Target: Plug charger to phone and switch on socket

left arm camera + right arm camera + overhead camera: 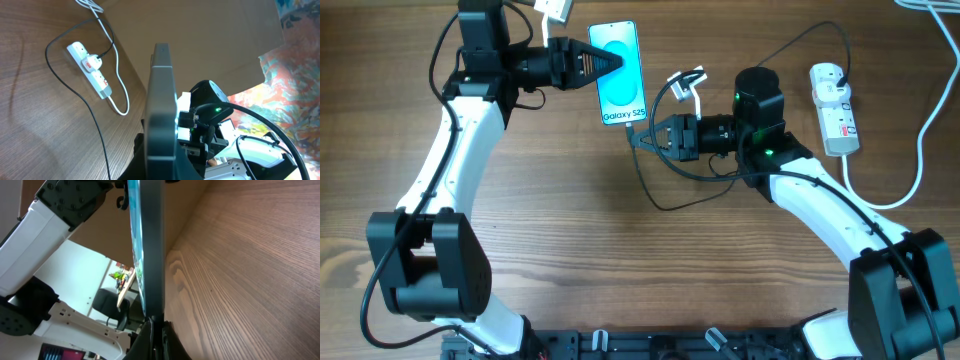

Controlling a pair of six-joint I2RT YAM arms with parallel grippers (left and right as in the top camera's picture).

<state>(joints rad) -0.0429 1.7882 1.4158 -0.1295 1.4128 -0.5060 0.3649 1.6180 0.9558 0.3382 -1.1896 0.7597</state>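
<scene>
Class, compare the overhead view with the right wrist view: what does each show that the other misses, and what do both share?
Only overhead: the socket and the "Galaxy S25" text on the phone. Only right wrist: the phone seen edge-on, with a dark chair behind. Both: the phone, the wooden table and the left arm.

The wood-grain table (620, 270) carries a white power strip (834, 108) near its far right edge, a white plug (842, 75) seated in it. The strip's thick white lead (921, 160) loops rightward across the boards, while the thin black charger cable (655, 205) trails in slack curves toward the middle.
</scene>
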